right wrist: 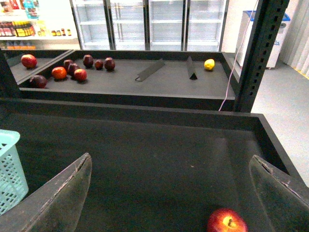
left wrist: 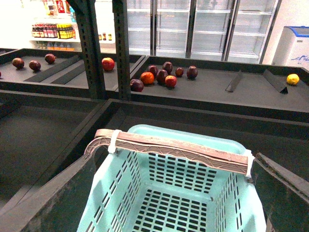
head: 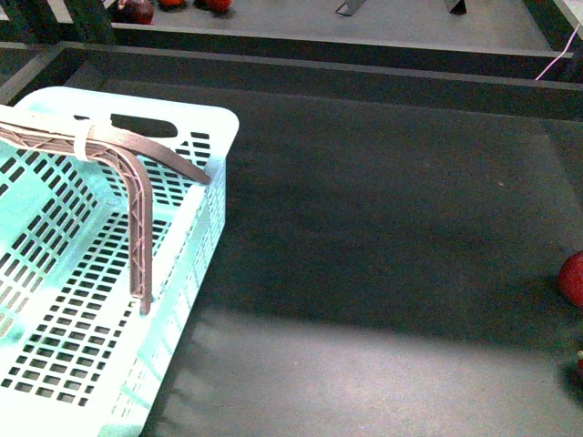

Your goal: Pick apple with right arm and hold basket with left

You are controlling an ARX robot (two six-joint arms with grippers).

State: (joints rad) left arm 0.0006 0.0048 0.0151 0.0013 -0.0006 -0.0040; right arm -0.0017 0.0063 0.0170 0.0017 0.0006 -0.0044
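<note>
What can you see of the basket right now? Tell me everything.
The basket is pale mint-turquoise plastic with slotted walls and floor and an oval hand cut-out under the rim. Its brown-grey ribbed handle spans the opening, with a white tie around it. It stands upright on the dark display surface, on the robot's left, and nothing shows inside. The open left gripper hangs above it; whether it touches the handle I cannot tell.

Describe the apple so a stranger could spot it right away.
Find the near dark bin holding the mint basket at its left. The apple lies at the bin's right side, glossy red with a yellow patch; the darker fruits sit on the shelf behind.
</note>
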